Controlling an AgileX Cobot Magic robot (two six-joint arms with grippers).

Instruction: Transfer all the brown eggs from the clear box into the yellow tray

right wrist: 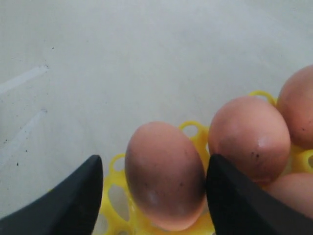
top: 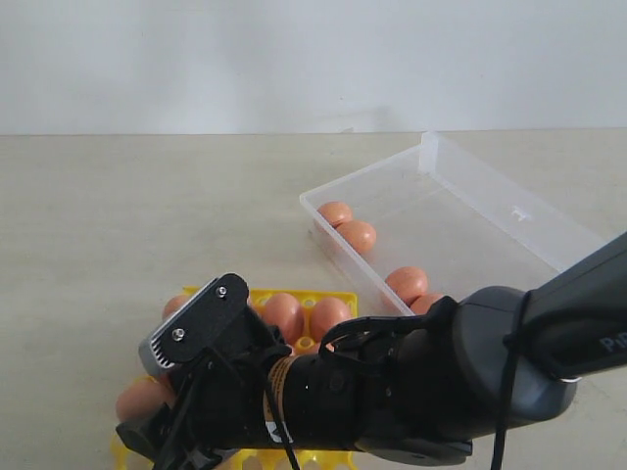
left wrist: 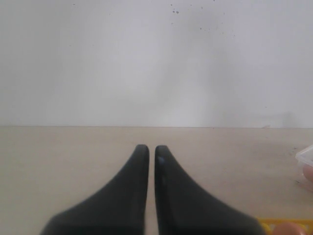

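**Straddling a brown egg in the yellow tray**

The right tool has its black fingers apart on either side of a brown egg. The egg sits in an edge cup of the yellow tray. Its shell is smooth, orange-brown and faintly dark-speckled. Other eggs fill the cups beside it. Four brown eggs lie in the clear box on the worktop. The left tool is pressed together and holds nothing.

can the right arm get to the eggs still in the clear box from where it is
Probably yes. The clear box is open on top, with nothing over the four brown eggs visible in it. The right gripper first has to lift off the egg it straddles in the yellow tray.
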